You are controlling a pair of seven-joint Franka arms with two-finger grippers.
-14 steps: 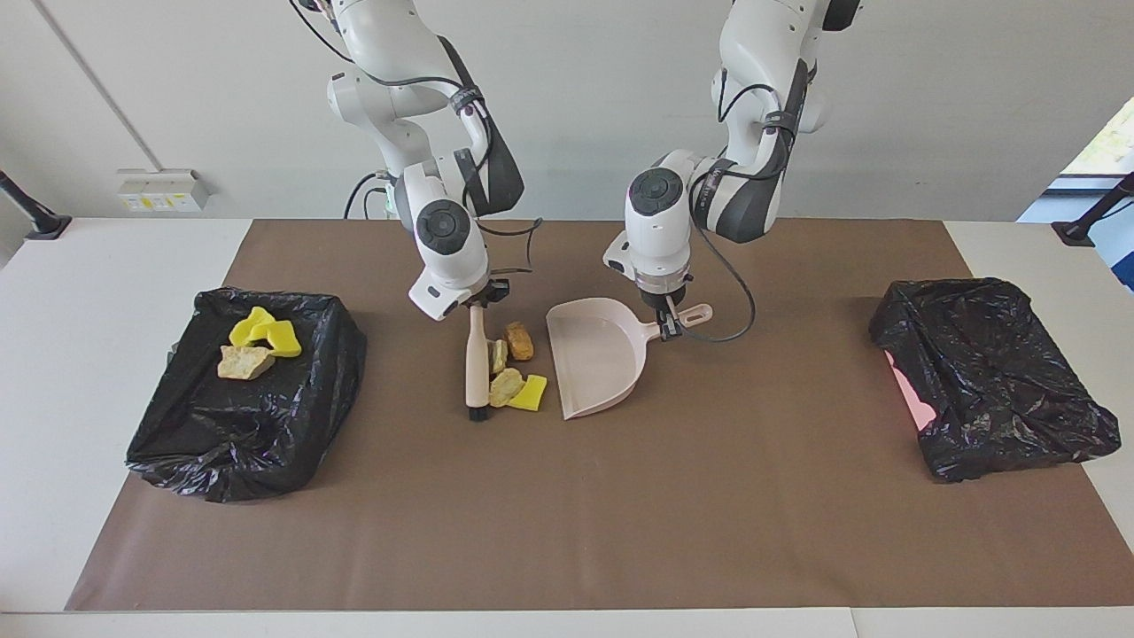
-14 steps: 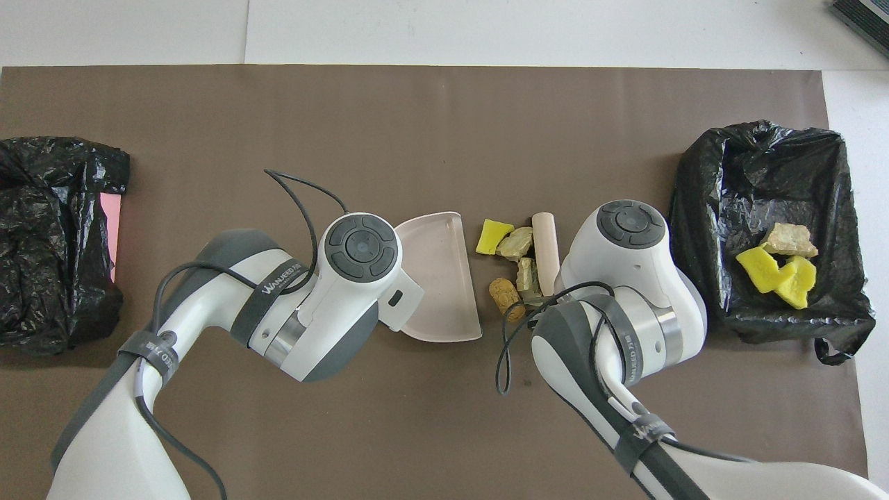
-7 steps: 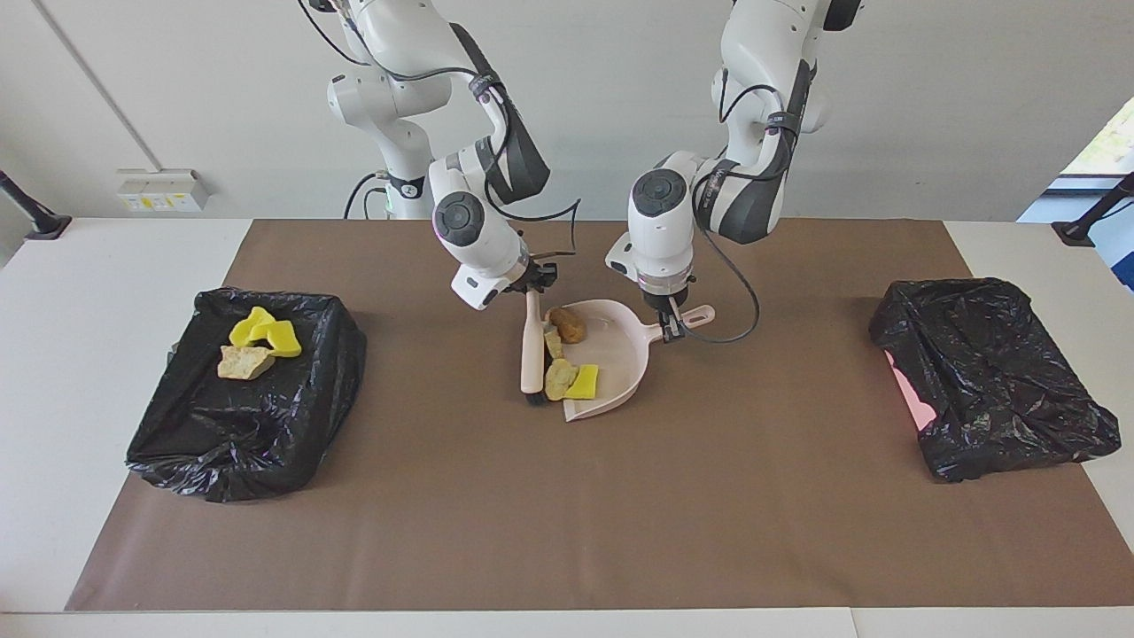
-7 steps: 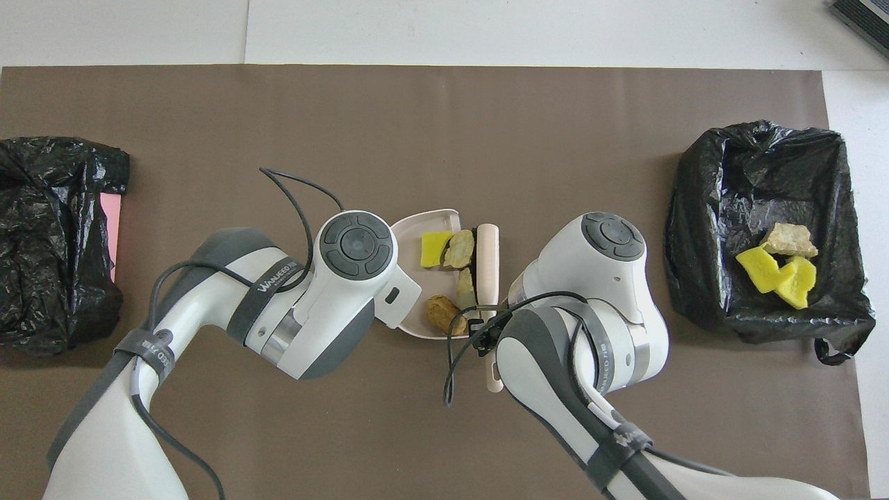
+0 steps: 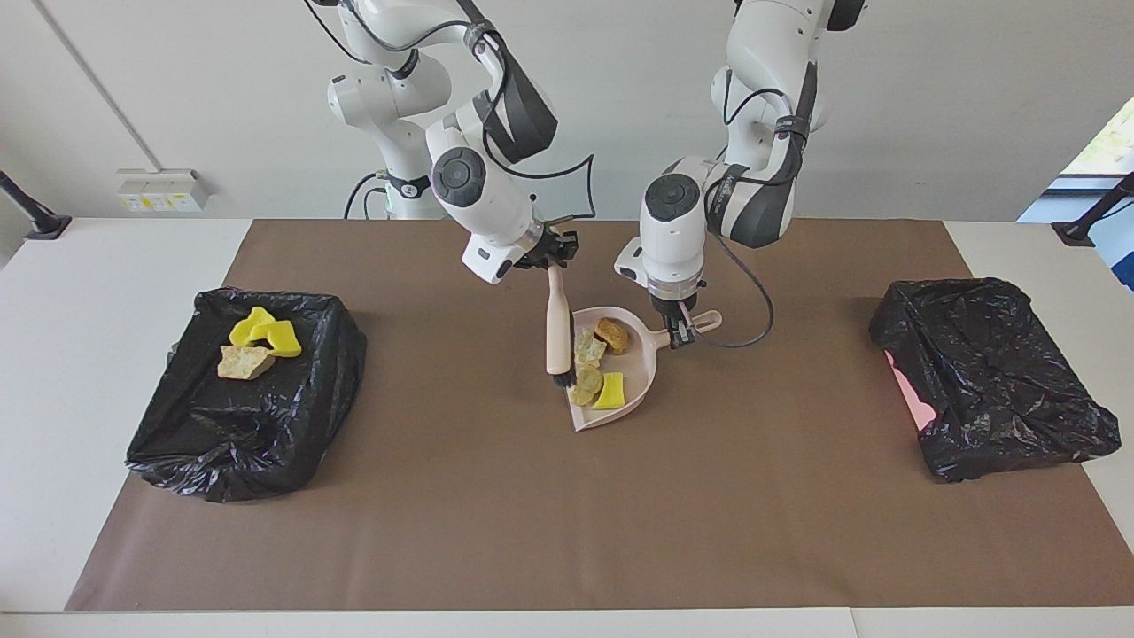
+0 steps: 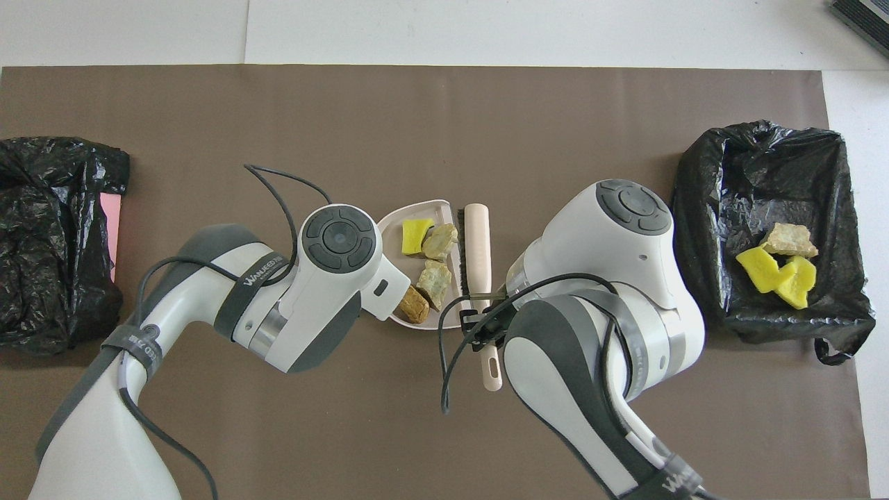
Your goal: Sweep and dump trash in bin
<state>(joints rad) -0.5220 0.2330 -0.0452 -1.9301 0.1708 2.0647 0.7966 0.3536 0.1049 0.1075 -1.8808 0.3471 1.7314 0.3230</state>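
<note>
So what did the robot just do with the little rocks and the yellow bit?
The right tool swept its brush toward the left arm's end, pushing four bits of trash off the mat into the dustpan. The left tool kept gripping the dustpan handle; the pan shifted slightly. Nothing was let go. The open bin with its three pieces and the covered bin stayed put.
</note>
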